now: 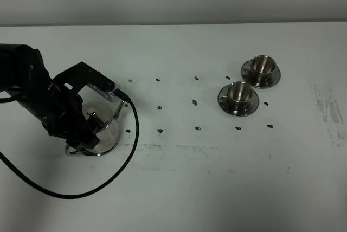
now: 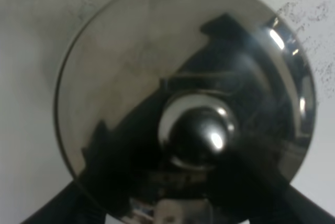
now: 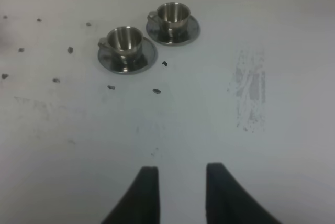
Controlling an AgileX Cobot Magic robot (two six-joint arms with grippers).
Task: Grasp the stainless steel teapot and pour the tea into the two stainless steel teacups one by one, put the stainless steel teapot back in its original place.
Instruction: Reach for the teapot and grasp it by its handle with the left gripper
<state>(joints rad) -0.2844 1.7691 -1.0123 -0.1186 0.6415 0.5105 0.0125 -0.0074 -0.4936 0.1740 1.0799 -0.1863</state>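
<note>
The stainless steel teapot (image 1: pixel 101 130) stands on the table at the left, its spout (image 1: pixel 118 110) toward the cups. In the left wrist view its domed lid (image 2: pixel 157 67) and knob (image 2: pixel 201 135) fill the frame. My left gripper (image 1: pixel 76 137) hangs over the pot's handle side; its dark fingers (image 2: pixel 49 208) show wide apart, open, on either side of the pot. The two stainless steel teacups stand on saucers at the right, one nearer (image 1: pixel 238 94) and one farther (image 1: pixel 262 65); both also show in the right wrist view, the nearer (image 3: pixel 124 39) and the farther (image 3: pixel 173 14). No tea shows. My right gripper (image 3: pixel 180 195) is open and empty above the table.
A black cable (image 1: pixel 81 188) loops from the left arm across the table in front of the pot. Small dark marks (image 1: pixel 160 107) dot the white table (image 1: pixel 217 188) between pot and cups. A grey scuffed patch (image 1: pixel 328 113) lies at the right.
</note>
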